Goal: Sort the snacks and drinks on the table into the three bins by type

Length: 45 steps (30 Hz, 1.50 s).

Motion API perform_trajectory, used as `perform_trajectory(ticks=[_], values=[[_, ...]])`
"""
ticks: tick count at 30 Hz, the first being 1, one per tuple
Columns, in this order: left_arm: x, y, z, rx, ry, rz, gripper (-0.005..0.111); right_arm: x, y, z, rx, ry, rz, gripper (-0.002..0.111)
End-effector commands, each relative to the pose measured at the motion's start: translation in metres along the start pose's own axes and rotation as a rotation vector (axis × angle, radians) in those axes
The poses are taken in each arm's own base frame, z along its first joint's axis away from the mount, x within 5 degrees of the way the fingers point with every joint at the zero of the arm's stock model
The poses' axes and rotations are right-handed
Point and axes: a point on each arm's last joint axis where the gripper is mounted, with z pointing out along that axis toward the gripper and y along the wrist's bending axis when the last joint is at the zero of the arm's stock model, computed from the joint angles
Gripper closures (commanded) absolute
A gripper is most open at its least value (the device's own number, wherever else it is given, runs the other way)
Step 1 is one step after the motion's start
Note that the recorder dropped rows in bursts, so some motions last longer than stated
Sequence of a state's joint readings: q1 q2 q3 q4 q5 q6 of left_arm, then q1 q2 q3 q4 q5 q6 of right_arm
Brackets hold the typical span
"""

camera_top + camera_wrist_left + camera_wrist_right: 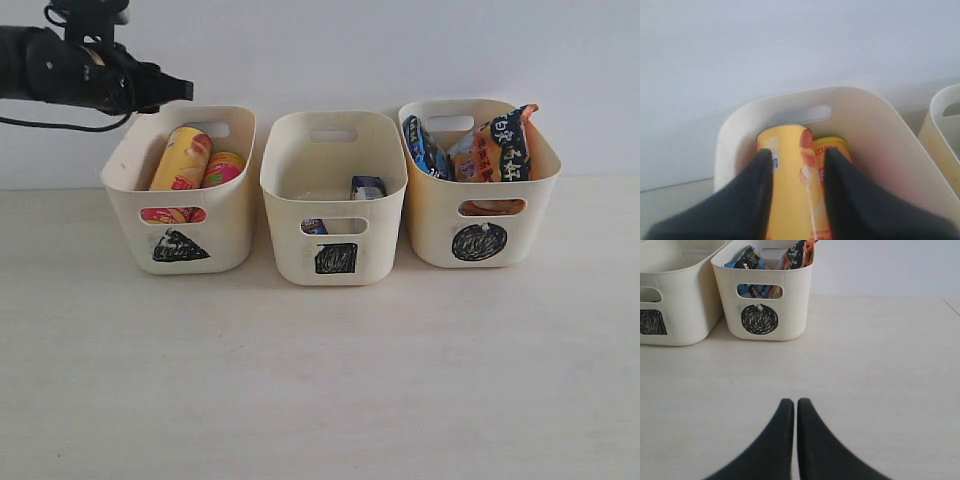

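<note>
The triangle bin (228,215) (880,115) holds the yellow chip tube (182,158) (790,200) and the pink one (222,168) (836,143), both leaning. My left gripper (172,89) (798,151) hangs above that bin's back left corner, open, with the tubes seen through the gap and nothing held. In the square bin (385,240) (685,310) lie a blue-and-white pack (367,187) and a dark carton (314,227). The circle bin (530,220) (790,305) holds the blue-black packet (425,147) (747,260) and the orange-black packet (500,145) (797,252). My right gripper (795,401) is shut over the table (880,365).
The three bins stand in a row at the back of the pale table (320,380), against a white wall. A black cable trails from the left arm at the far left edge.
</note>
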<state>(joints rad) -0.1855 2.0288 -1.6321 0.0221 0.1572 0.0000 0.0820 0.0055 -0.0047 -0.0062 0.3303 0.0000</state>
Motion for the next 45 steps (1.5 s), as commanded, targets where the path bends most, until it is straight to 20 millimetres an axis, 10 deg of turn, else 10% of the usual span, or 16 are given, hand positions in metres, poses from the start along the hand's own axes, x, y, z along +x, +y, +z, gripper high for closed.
perform_trajectory(ticks=[1, 20, 45], values=[[-0.01, 0.001, -0.022, -0.003, 0.075, -0.001, 0.102, 0.001, 0.0, 0.0, 0.003, -0.009, -0.007, 0.108], [-0.014, 0.003, -0.14, -0.01, 0.253, 0.052, 0.102, 0.001, 0.0, 0.0, 0.003, -0.009, -0.007, 0.108], [0.076, 0.0, -0.332, -0.005, 0.136, -0.018, 0.102, 0.001, 0.0, 0.0, 0.003, -0.009, -0.007, 0.108]])
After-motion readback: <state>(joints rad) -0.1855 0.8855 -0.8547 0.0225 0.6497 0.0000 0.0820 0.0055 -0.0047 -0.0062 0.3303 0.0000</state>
